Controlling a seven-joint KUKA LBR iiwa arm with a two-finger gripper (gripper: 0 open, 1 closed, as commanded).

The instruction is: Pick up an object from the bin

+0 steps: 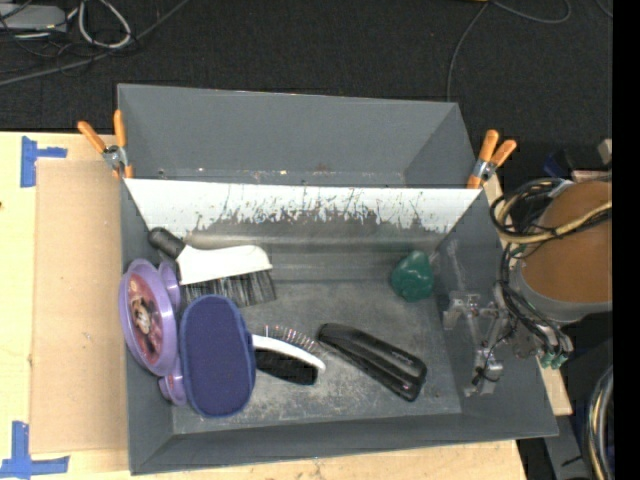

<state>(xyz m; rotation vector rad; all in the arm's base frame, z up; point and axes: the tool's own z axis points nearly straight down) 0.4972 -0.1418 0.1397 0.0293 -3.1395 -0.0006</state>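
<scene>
Camera view: my tool (486, 366) hugs the bin (515, 413) right wall, can't tell if open or holding anything, so it may scrape the wall and miss the black stapler (372, 360).

No words, numbers or brand names can be read on anything here. The round purple plastic lid (147, 313) by the left wall of the grey metal bin (300, 148) has a little picture in its middle. The picture is too small to make out, and no letters show on it.
</scene>
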